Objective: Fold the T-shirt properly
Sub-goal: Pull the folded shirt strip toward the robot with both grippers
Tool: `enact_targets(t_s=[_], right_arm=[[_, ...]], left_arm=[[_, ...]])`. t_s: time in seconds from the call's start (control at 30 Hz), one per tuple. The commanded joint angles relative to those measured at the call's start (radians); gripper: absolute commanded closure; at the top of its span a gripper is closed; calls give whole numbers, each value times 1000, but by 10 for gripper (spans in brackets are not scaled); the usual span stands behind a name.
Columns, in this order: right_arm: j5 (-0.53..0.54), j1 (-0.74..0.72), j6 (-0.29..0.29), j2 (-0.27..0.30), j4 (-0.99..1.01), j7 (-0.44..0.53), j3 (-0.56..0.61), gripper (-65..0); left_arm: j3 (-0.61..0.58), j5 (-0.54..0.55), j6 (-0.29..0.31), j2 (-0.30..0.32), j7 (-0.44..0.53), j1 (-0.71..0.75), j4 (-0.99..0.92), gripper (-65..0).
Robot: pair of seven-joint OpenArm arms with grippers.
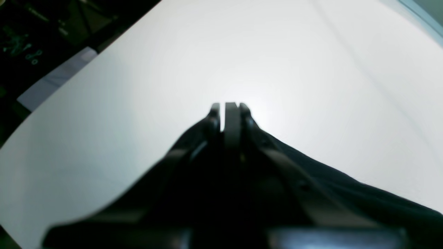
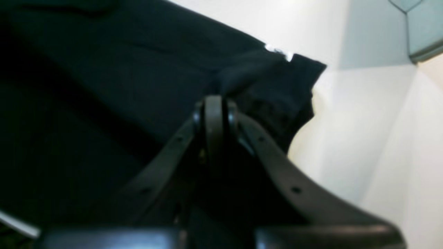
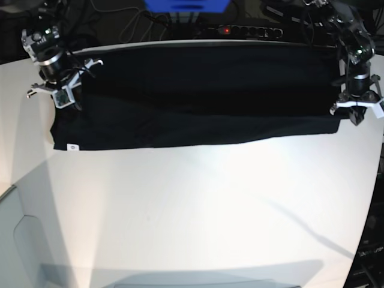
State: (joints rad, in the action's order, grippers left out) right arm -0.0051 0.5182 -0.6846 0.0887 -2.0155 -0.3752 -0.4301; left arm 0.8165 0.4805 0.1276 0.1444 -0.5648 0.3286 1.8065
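Observation:
The black T-shirt (image 3: 204, 96) lies stretched in a wide band across the far part of the white table (image 3: 198, 210). Its print is hidden. A small white tag (image 3: 72, 146) shows at its near left corner. My right gripper (image 3: 63, 99) is at the shirt's left end. In the right wrist view it (image 2: 214, 100) is shut on bunched black cloth (image 2: 263, 83), with the tag (image 2: 278, 52) just beyond. My left gripper (image 3: 355, 114) is at the shirt's right end. In the left wrist view it (image 1: 230, 105) is shut, with black cloth (image 1: 346, 186) trailing from it.
A power strip with a red light (image 3: 240, 30) and a blue object (image 3: 186, 5) sit behind the table's far edge. The table's right edge runs close to my left gripper. The left wrist view shows the table's edge (image 1: 104, 52) with dark clutter beyond.

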Motion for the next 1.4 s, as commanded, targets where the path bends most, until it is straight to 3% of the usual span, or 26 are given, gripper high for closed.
enact_targets(t_s=[0.0, 0.43, 0.7, 1.17, 1.37], right_arm=[[11, 16, -14, 10, -23, 41, -5, 0], [11, 155, -14, 18, -21, 172, -42, 0], [11, 155, -14, 18, -15, 167, -42, 0], [6, 179, -14, 18, -14, 158, -42, 0], [6, 202, -14, 44, -12, 158, -43, 0]], left_arm=[[7, 5, -1, 16, 32, -4, 16, 0], [8, 5, -1, 22, 38, 16, 22, 0], [71, 5, -1, 13, 35, 62, 40, 0], [66, 4, -1, -24, 32, 91, -14, 0], [66, 4, -1, -27, 32, 91, -63, 0]])
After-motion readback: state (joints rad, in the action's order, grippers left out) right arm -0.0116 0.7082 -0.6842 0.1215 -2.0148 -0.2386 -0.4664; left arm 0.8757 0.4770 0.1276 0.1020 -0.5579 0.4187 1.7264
